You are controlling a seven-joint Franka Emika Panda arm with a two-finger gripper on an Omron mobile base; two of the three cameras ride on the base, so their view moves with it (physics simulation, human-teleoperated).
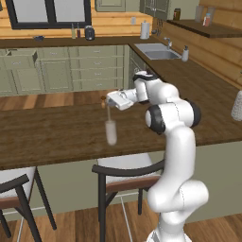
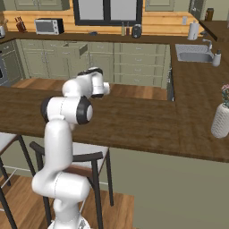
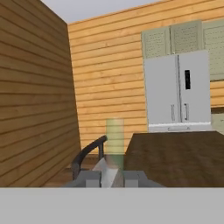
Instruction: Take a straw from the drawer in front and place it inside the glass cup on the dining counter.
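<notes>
Dining counter [image 1: 56, 132], glass cup [image 1: 111, 132], left base view, straw [image 1: 109, 113] above it

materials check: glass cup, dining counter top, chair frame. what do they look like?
Glass cup: clear, colourless, likely glass; the wood grain shows through its walls. Dining counter: dark brown wood or wood-look slab, visible grain streaks, matte with faint sheen. Chair frame: black, thin bars, probably painted metal, though the rendering leaves that open; the seat is white.
</notes>
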